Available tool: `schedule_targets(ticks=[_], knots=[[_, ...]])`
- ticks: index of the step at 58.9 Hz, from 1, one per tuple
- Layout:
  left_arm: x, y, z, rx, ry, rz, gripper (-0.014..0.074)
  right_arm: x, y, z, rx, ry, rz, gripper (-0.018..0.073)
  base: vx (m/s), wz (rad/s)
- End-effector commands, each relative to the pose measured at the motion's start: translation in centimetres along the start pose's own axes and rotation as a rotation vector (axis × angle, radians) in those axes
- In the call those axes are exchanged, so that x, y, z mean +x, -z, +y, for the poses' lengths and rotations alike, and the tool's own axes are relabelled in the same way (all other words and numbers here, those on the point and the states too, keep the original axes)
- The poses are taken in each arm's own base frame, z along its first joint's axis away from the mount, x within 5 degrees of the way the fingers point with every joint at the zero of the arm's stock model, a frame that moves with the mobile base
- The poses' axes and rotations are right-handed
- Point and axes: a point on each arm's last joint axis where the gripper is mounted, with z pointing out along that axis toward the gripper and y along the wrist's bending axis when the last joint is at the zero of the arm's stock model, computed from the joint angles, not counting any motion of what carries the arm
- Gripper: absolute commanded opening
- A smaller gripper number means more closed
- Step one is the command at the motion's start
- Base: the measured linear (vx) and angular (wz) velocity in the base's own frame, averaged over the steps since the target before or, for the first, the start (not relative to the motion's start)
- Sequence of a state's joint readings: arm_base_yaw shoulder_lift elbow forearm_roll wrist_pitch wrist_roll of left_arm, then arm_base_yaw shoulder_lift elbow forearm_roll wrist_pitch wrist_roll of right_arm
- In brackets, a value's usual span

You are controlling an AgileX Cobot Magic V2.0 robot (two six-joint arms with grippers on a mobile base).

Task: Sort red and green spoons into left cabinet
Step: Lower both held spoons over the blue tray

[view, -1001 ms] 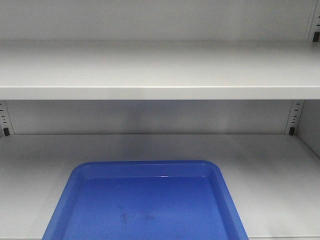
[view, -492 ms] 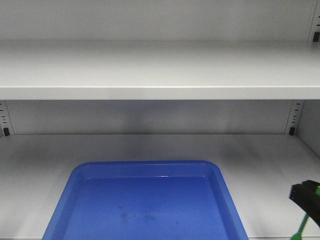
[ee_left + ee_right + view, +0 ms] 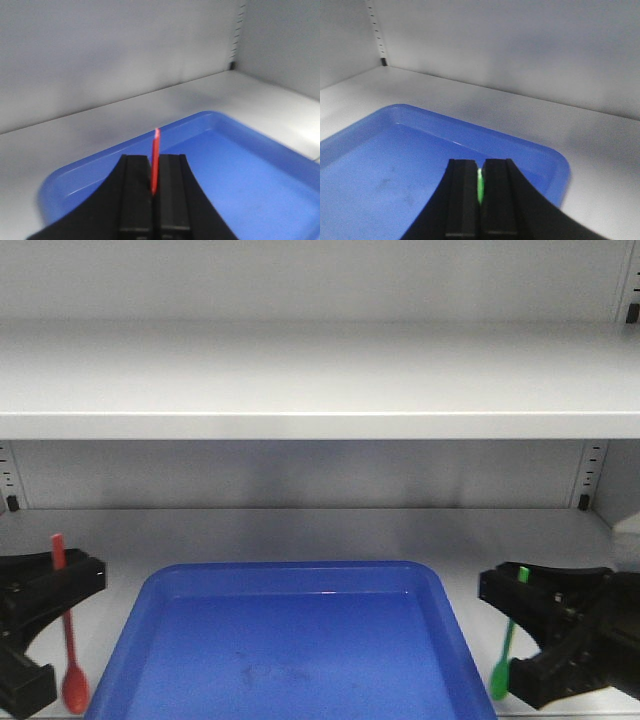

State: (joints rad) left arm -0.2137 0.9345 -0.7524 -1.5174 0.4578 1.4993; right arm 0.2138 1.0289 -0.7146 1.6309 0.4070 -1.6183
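Observation:
My left gripper [image 3: 70, 580] is shut on the handle of the red spoon [image 3: 68, 640], which hangs bowl down just left of the blue tray. In the left wrist view the red spoon [image 3: 156, 147] sticks out between the closed jaws of the left gripper [image 3: 156, 161]. My right gripper [image 3: 500, 592] is shut on the green spoon [image 3: 506, 645], which hangs bowl down just right of the tray. In the right wrist view the green spoon [image 3: 480, 182] shows as a sliver in the right gripper [image 3: 480, 164]. Both are inside the pale grey cabinet, above its lower shelf [image 3: 300, 530].
A blue rounded-corner tray [image 3: 290, 568] lies on the lower shelf between the grippers; it also shows in the left wrist view [image 3: 240, 165] and the right wrist view [image 3: 380, 165]. An upper shelf [image 3: 300, 380] spans overhead. Slotted side rails [image 3: 590, 475] stand at the back corners.
Both grippers have come into the front view: the right one, at the lower right corner half a second ago, has moved in; the left one has appeared with the red spoon.

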Motion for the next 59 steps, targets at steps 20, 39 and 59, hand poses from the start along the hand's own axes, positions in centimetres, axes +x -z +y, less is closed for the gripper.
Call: schedule_targets(ticks=[20, 39, 59], knots=[[-0.1, -4.4, 0.6, 0.173, 0.05, -0.048, 0.0, -1.0, -4.2, -0.4, -0.168, 0.001, -0.03, -0.0004, 0.0, 0.0], [-1.0, -8.4, 1.6, 0.287, 0.063, -0.047, 0.0, -2.6, -7.8, -0.9, -0.298, 0.0, -0.054, -0.0004, 0.0, 0.0], [-0.6, -10.5, 2.6, 0.284, 0.073, -0.024, 0.0027, -2.3, -9.9, -1.7, -0.311, -0.018, -0.034, 0.0032, 0.0, 0.0]])
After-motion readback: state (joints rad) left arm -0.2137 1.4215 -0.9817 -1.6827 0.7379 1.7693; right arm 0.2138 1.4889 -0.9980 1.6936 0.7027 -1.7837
